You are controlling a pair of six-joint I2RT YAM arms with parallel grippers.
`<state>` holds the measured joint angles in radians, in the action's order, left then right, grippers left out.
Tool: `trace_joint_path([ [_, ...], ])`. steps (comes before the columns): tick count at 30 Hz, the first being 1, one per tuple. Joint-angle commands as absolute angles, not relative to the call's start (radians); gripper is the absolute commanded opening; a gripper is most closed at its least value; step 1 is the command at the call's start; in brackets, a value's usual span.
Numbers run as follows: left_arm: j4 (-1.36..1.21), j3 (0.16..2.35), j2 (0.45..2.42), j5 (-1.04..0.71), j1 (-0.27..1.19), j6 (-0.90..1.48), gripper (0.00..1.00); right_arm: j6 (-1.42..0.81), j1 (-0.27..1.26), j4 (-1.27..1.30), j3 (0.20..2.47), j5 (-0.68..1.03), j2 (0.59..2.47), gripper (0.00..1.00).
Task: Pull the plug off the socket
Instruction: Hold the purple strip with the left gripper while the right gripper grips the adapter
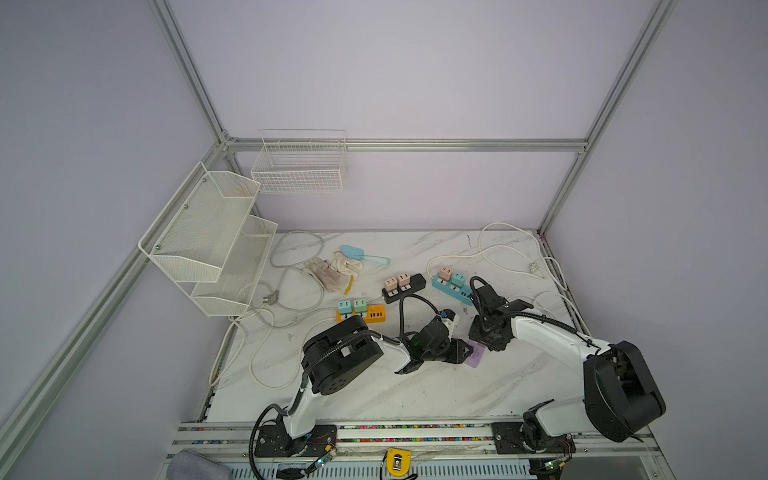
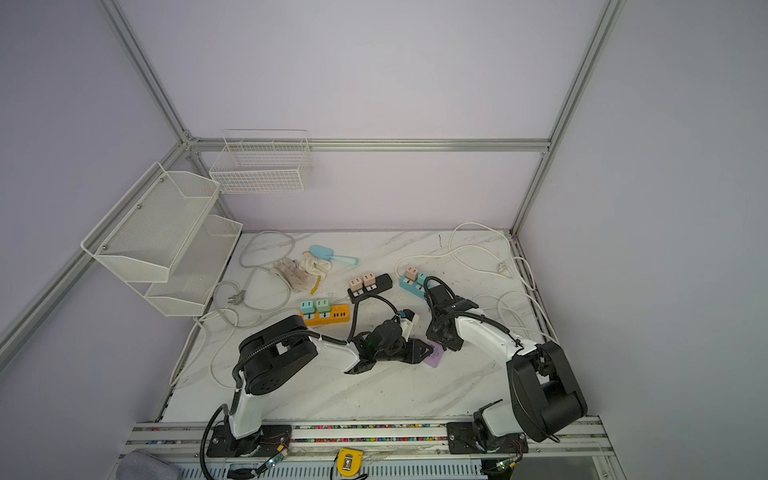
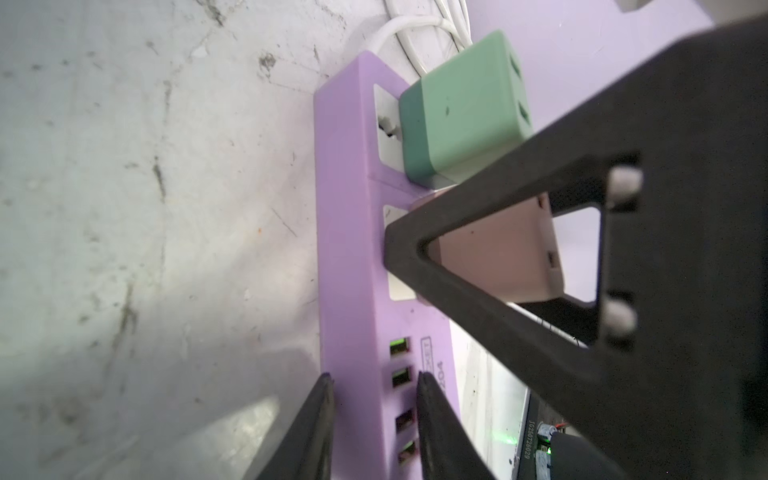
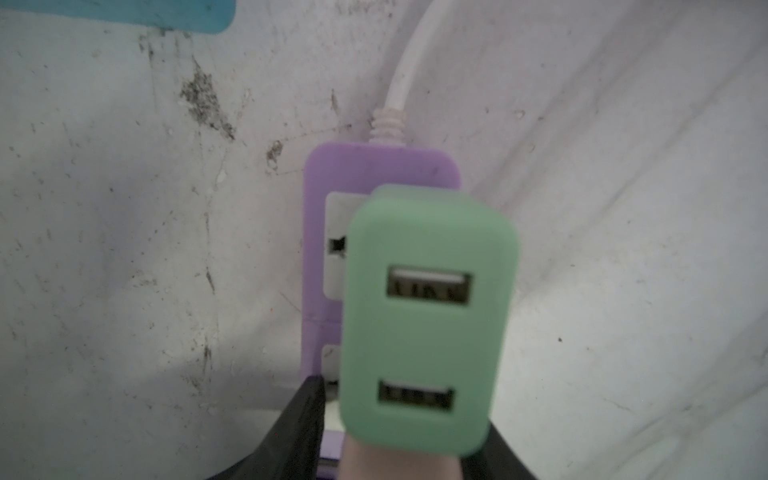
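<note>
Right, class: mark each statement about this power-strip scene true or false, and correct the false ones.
1. A green plug and a pink plug both sit in the purple power strip. True.
2. The right claw straddles the green plug. False: its fingers stand either side of the pink plug.
3. The left claw grips the purple power strip at its USB end. True.
4. The orange power strip carries no plugs. False: two greenish plugs sit in it.

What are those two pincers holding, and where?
Left pincer clamps the purple plastic power strip at its USB end. Right pincer straddles the pink cube plug at its sides; grip unclear.
</note>
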<state>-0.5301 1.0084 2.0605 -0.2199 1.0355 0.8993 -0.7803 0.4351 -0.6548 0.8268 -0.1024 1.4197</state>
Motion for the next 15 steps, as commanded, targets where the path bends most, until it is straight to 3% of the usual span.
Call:
trace_joint_path([
  [1,-0.402,0.971,2.067,-0.193,1.041,0.902,0.32,-0.796,0.440,-0.708,0.834,-0.161,1.425,0.48],
  [15,-0.389,0.954,2.069,-0.197,1.043,0.888,0.32,-0.774,0.440,-0.682,0.830,-0.130,1.423,0.36],
])
